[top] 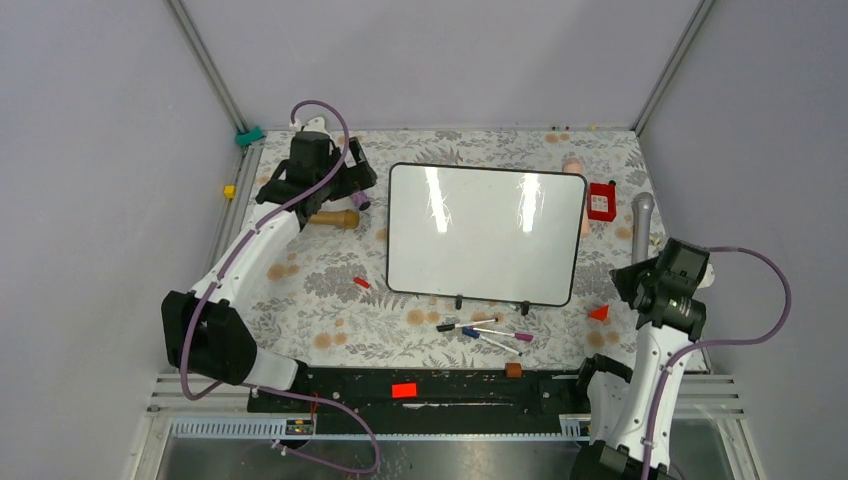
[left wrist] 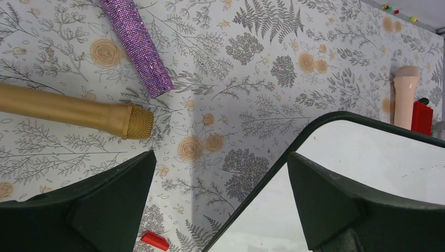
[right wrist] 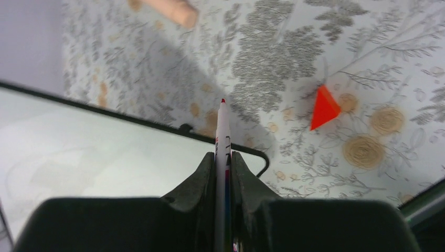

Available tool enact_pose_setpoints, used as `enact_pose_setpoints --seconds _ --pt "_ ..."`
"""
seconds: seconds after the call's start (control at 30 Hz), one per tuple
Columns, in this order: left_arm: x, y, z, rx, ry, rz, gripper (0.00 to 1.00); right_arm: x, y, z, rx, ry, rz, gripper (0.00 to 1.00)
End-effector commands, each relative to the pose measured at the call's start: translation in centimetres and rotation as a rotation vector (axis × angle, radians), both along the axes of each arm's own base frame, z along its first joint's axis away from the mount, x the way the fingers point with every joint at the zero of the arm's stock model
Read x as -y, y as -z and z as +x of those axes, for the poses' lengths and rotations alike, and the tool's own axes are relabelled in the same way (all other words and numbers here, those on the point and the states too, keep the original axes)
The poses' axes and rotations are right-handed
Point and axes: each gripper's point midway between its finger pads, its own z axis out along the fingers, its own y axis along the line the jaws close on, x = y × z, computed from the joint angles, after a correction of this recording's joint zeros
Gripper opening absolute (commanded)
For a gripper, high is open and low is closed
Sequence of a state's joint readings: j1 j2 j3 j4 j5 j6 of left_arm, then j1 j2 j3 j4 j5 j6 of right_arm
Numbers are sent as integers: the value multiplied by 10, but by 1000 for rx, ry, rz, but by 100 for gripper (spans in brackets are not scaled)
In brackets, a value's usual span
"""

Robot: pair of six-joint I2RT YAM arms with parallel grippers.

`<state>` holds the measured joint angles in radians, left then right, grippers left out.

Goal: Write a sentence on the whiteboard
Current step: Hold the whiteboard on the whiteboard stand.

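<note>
Right jaws clamp a marker (right wrist: 222,131) beside the whiteboard (right wrist: 78,142) (not touching).

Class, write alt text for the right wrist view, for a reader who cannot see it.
The right gripper is shut on a red-tipped marker above the floral tablecloth. A corner of the blank whiteboard lies to the left, a red triangular block to the right.

Light comes from above, bright and even. On the whiteboard (top: 480,235) it leaves two tall glare streaks. Shadows are soft: in my left wrist view a grey band crosses the cloth (left wrist: 220,105) by the board's corner. My left fingers (left wrist: 84,210) loom dark and featureless. In my right wrist view the marker (right wrist: 222,136) is sharp and the far cloth is blurred.
</note>
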<state>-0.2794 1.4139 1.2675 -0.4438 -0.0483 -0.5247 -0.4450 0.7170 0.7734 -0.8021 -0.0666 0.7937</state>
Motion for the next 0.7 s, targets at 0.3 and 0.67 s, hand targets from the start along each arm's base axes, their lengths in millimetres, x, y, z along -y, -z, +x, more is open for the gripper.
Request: enact_pose_setpoints --seconds 0.3,0.67 --pt "18 0 18 1 68 -86 98 -51 -76 26 344 -420 -53 0" --pt "27 5 46 -53 74 -150 96 -86 -118 42 381 -623 -94 0"
